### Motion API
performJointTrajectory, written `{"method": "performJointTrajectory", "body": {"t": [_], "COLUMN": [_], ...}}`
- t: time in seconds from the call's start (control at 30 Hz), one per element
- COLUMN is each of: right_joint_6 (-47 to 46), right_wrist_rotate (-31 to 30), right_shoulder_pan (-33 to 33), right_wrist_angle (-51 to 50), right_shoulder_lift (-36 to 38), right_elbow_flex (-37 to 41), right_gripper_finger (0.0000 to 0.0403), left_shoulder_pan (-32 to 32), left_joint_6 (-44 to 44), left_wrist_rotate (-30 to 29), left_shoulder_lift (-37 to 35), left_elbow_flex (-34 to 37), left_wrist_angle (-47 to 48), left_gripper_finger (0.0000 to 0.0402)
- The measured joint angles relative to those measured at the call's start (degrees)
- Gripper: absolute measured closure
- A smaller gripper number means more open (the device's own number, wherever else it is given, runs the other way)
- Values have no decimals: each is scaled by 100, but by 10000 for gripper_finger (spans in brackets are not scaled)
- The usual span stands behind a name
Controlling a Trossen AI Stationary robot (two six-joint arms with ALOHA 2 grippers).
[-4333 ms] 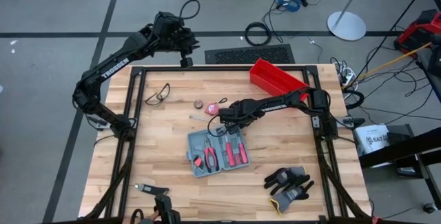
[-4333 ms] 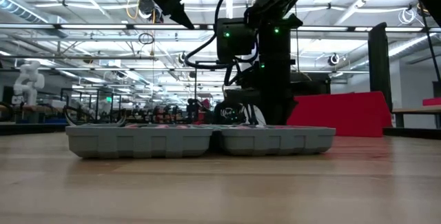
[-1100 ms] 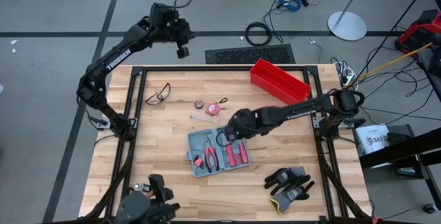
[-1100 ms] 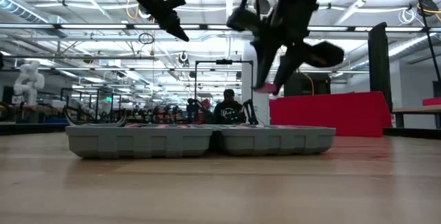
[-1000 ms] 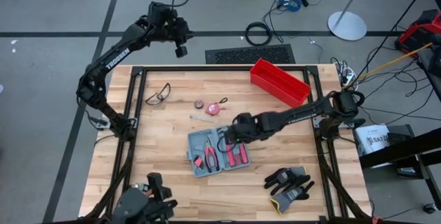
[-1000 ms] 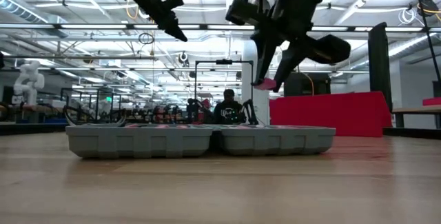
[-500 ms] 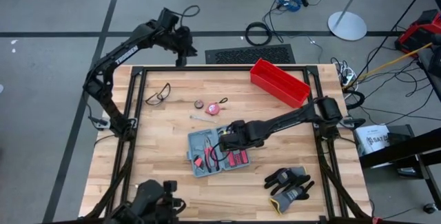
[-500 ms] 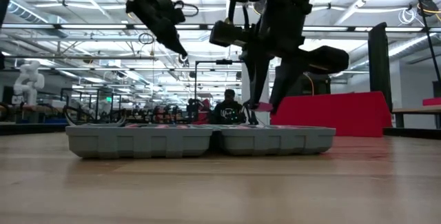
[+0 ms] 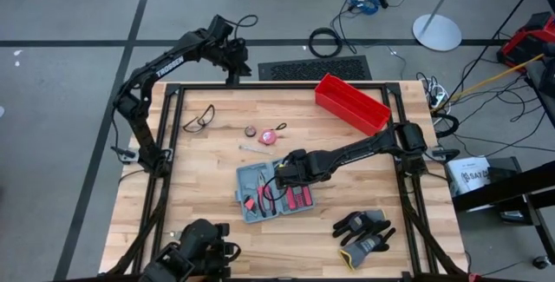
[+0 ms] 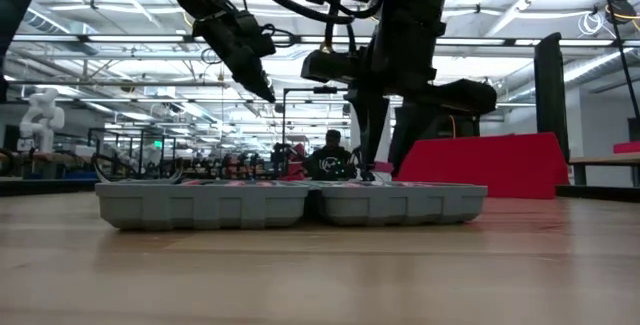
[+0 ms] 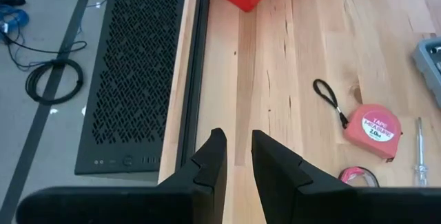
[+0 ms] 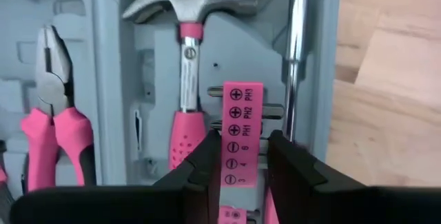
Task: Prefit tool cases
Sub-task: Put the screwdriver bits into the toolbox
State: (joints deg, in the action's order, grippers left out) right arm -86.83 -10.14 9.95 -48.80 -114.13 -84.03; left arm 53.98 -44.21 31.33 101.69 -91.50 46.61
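Hammer (image 12: 180, 58) and pliers (image 12: 56, 124) already sit in the tool case (image 9: 274, 192); right gripper (image 12: 241, 156) pinches the pink bit holder (image 12: 242, 129) above its slot, left gripper (image 11: 234, 156) slightly open, empty.

Left arm (image 9: 165, 65) – white "TROSSEN" on link. Pink bit holder (image 12: 242, 131) – "PH3, PH2, PH1", lower nums "4", "3", w/ cross and slot signs. Tape measure (image 11: 373, 125) – "TAPE MEASURE" on label, "2.0m" below.

Grey tool case (image 9: 274, 193) lies open flat mid-table — pink-handled tools inside.
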Motion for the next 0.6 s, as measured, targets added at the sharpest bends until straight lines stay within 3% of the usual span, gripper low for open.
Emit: {"method": "performJointTrajectory", "body": {"t": [0.6], "right_joint_6": [378], "right_wrist_rotate": [444], "right_shoulder_pan": [-98], "right_wrist_angle": [241], "right_shoulder_lift": [-236], "right_elbow_flex": [0], "right_gripper_finger": [320], "left_shoulder_pan": [7], "left_joint_6": [-159], "left_wrist_rotate": [0], "left_shoulder_lift": [13], "left_elbow_flex": [0], "left_wrist_angle": [4], "left_gripper_finger": [329]}}
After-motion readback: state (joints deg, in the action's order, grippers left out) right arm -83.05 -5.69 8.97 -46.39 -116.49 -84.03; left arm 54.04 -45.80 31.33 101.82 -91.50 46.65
